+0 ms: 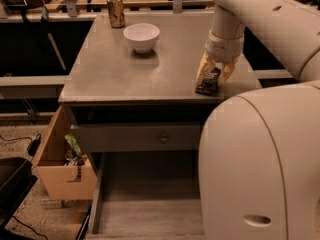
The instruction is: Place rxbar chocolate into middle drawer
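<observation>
The rxbar chocolate [208, 82], a small black wrapper with white lettering, is tilted on end near the front right edge of the grey counter top [125, 74]. My gripper [214, 75] reaches down from the white arm and is shut on the bar, with a yellowish finger on each side. The middle drawer [145, 209] stands pulled out below the counter, its grey floor bare, to the lower left of the gripper.
A white bowl [141, 36] and a gold can [116, 10] stand at the back of the counter. A closed drawer front with a round knob [163, 138] sits above the open drawer. A tan wooden box [55, 166] hangs at the left. My white arm body [265, 164] covers the right.
</observation>
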Tool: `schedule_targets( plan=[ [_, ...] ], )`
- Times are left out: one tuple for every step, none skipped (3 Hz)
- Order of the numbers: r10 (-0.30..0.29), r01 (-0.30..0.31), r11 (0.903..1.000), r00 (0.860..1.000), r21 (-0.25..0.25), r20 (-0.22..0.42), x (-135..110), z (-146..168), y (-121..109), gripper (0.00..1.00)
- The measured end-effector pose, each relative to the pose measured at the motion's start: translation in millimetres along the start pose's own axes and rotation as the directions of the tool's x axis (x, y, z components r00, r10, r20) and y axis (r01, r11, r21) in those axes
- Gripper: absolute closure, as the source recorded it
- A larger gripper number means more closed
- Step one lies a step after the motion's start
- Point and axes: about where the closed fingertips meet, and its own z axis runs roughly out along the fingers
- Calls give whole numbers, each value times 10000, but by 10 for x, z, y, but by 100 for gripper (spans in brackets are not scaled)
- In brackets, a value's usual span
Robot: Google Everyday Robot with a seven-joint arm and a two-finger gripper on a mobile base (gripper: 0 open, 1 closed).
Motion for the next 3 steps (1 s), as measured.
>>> schedule_targets(
  plan=[
    [-377,376,9993,9971,15,661,79,-267,46,100],
    [-1138,1116,9935,9822,231,1495,378,-562,54,100],
    [-1865,1895,9819,9637,29,1909,949,-717,-137,100]
  ],
)
